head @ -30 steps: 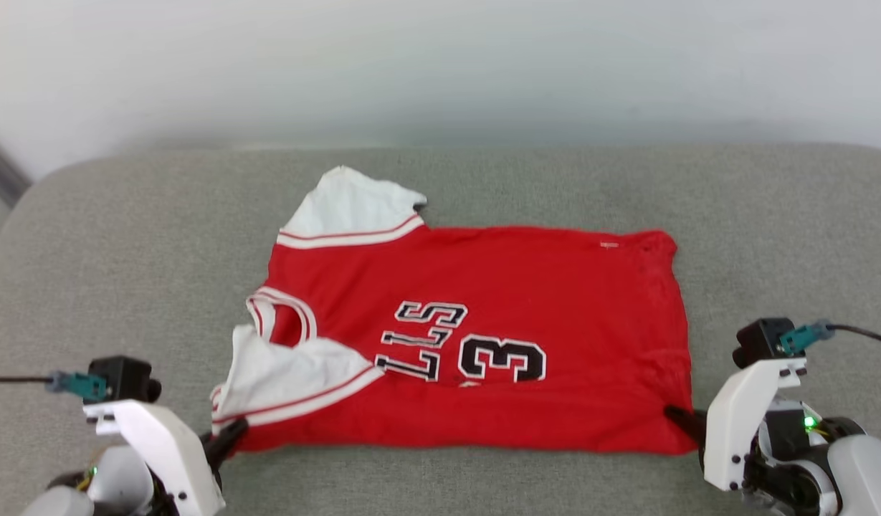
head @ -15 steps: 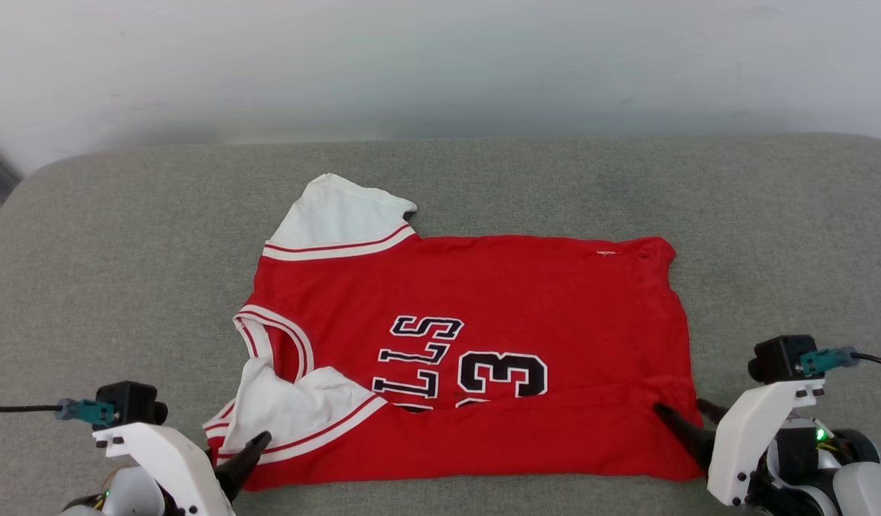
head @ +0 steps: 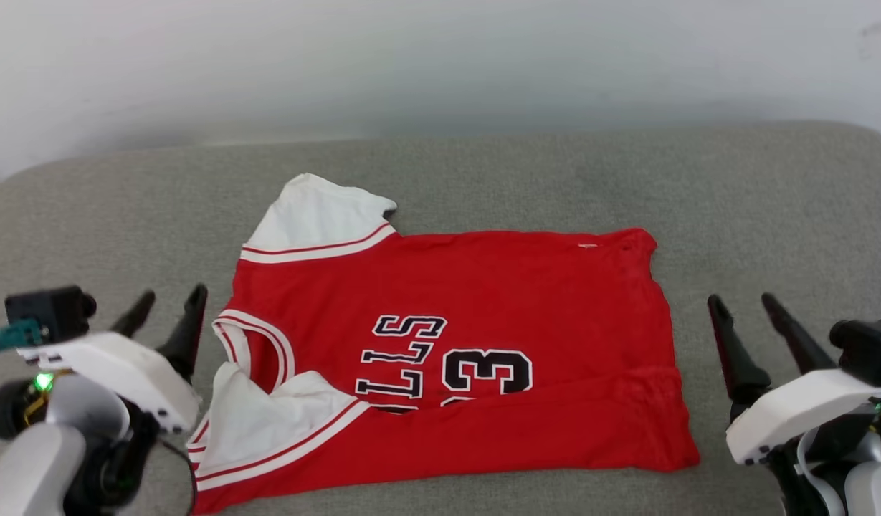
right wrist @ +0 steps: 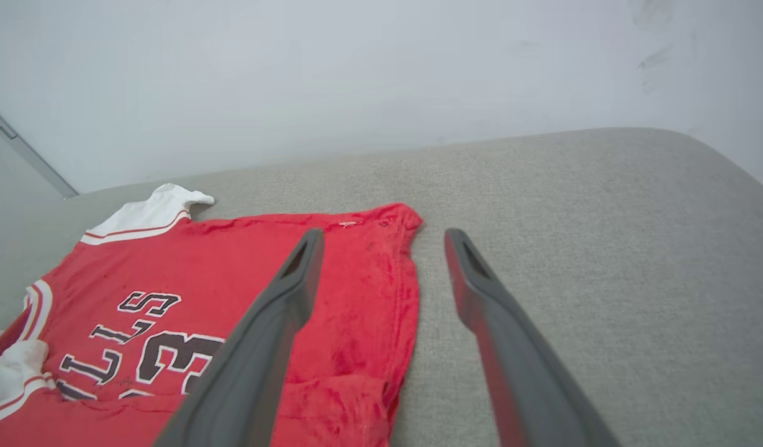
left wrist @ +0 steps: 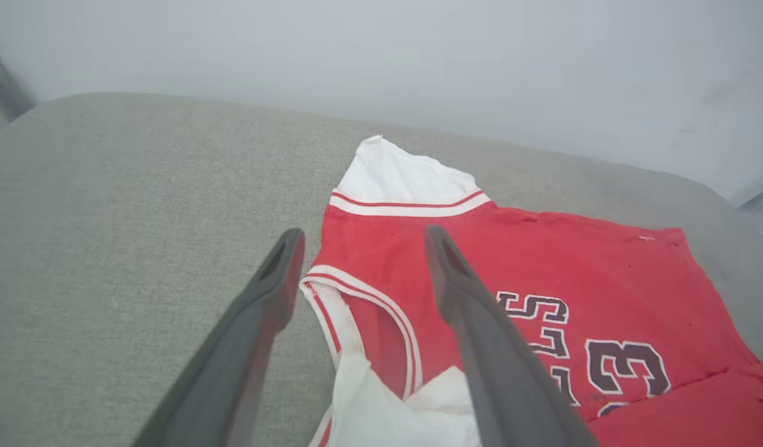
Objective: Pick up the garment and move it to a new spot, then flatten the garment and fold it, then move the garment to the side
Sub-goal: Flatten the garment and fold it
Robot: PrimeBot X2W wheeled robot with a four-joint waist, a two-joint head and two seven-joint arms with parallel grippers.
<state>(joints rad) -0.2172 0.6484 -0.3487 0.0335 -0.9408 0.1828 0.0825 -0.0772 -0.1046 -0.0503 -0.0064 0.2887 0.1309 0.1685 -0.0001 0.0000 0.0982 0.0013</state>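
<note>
The garment (head: 483,315) lies spread on the grey cushion, its neck to the left and its hem to the right. It is red with white sleeves, striped trim and black lettering. Its near edge is folded up over the lower part of the lettering, and the near sleeve (head: 268,423) lies crumpled across the fold. My left gripper (head: 173,292) hovers open just left of the collar, holding nothing. In the left wrist view, the left gripper (left wrist: 363,233) frames the garment's collar (left wrist: 356,298). Right of the hem, my right gripper (head: 740,299) is open and empty. The right wrist view has the right gripper (right wrist: 384,234) over the garment's hem edge (right wrist: 393,273).
The grey cushion (head: 770,215) extends well beyond the shirt on both sides and toward the back. It ends at a white wall (head: 440,64). Its rounded corners fall away at the far left and far right.
Both grippers have let go of the garment's near corners, opened and lifted out to its sides. The near edge stays folded over the lettering. The head view has shifted slightly.
</note>
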